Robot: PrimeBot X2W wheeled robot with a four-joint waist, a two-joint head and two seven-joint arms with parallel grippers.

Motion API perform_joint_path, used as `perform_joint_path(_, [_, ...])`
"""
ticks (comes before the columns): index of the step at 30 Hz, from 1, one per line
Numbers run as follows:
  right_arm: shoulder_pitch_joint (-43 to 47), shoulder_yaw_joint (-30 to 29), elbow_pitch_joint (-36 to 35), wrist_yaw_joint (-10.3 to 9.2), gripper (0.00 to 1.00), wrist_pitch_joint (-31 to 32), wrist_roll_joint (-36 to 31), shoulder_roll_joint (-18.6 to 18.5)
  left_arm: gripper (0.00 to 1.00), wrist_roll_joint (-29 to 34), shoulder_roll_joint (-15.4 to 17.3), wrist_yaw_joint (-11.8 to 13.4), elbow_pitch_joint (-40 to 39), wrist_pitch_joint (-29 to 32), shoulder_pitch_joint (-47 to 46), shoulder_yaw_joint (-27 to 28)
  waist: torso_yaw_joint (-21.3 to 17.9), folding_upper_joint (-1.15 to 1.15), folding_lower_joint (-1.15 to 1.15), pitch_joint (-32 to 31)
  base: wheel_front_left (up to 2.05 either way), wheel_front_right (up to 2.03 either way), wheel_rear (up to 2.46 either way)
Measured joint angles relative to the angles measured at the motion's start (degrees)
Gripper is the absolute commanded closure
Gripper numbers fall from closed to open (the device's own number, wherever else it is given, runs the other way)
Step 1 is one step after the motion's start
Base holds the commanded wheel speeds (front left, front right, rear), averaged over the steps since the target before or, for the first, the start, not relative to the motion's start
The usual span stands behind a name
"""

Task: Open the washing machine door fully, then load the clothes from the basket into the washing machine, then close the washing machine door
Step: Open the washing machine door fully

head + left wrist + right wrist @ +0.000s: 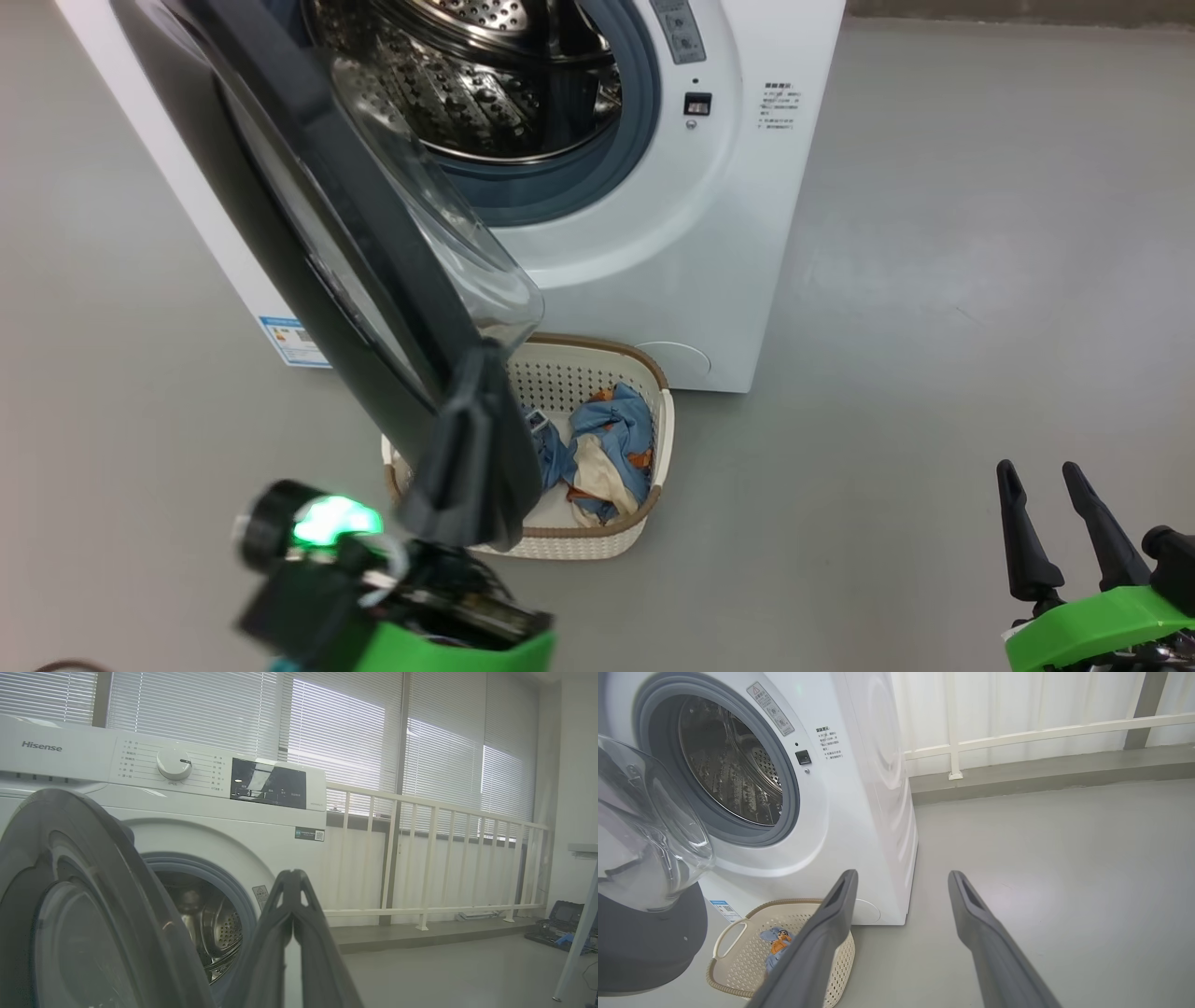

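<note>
**A:** How did the washing machine door stand?

**B:** It was swung out from the front of the washing machine, so the mouth of the steel drum was uncovered. The lower edge of the door hung above one end of the basket.

**A:** And the basket itself?

**B:** It sat on the floor against the foot of the machine, below the drum mouth. The clothes lay inside it, a blue bundle with orange and cream.

**A:** What about the left gripper?

**B:** It was at the outer edge of the door, in front of the machine. Its fingers were pressed together at the tips with nothing between them. Whether they touched the door rim, I could not tell.

**A:** And the right gripper?

**B:** It was well apart from the machine, on the side away from the door, with the fingers spread and holding nothing. Between it and the machine there was bare floor, up to a white railing behind the machine.
</note>
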Motion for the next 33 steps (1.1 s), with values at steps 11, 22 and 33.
perform_joint_path(11, [-0.43,0.03,-0.04,0.00,0.00,0.00,-0.15,0.01,1.00,-8.02,0.04,1.27,12.24,0.02,-5.94,-11.88,-1.10,0.00,0.00,2.13,0.00,0.00,0.00])
perform_joint_path(22, [-1.94,0.09,0.01,0.00,0.00,0.00,-0.24,0.00,1.00,-10.94,0.02,3.31,23.88,0.02,-9.52,-12.06,-1.80,0.00,0.00,3.37,0.00,0.00,0.00])
perform_joint_path(33, [-1.93,-0.07,0.01,0.00,0.00,0.00,-0.55,0.00,1.00,-11.14,0.01,4.36,27.65,0.02,-9.51,-8.58,-1.34,0.00,0.00,3.12,0.00,0.00,0.00])
